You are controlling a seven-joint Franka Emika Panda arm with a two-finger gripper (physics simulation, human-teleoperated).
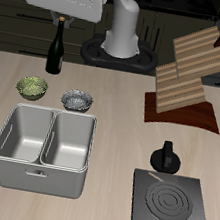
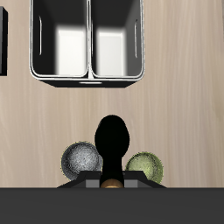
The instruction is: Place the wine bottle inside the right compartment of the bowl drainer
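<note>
The bowl drainer (image 1: 41, 149) stood near the front edge of the surface (image 1: 120, 124), and I use it as the landmark for all places. Both its wells were seen without anything inside, also the right compartment (image 1: 25, 134). Behind the drainer, a green bowl (image 1: 31, 88) and a grey bowl (image 1: 78, 100) sat side by side on the surface. Farther back than the green bowl, the wine bottle (image 1: 57, 55) hung upright above the surface, well behind the drainer, and its neck was gripped by the jaws of the gripper (image 1: 62, 19), closed on it. In the wrist view the bottle (image 2: 114, 144) showed between the two bowls, with the drainer (image 2: 87, 44) beyond them. Well apart from the drainer, on the other side, a wooden rack (image 1: 188, 80) stood at the back. A black stove knob (image 1: 166, 157) was beside the drainer, and a dark stove plate (image 1: 172, 206) with spiral rings lay just in front of this knob.
</note>
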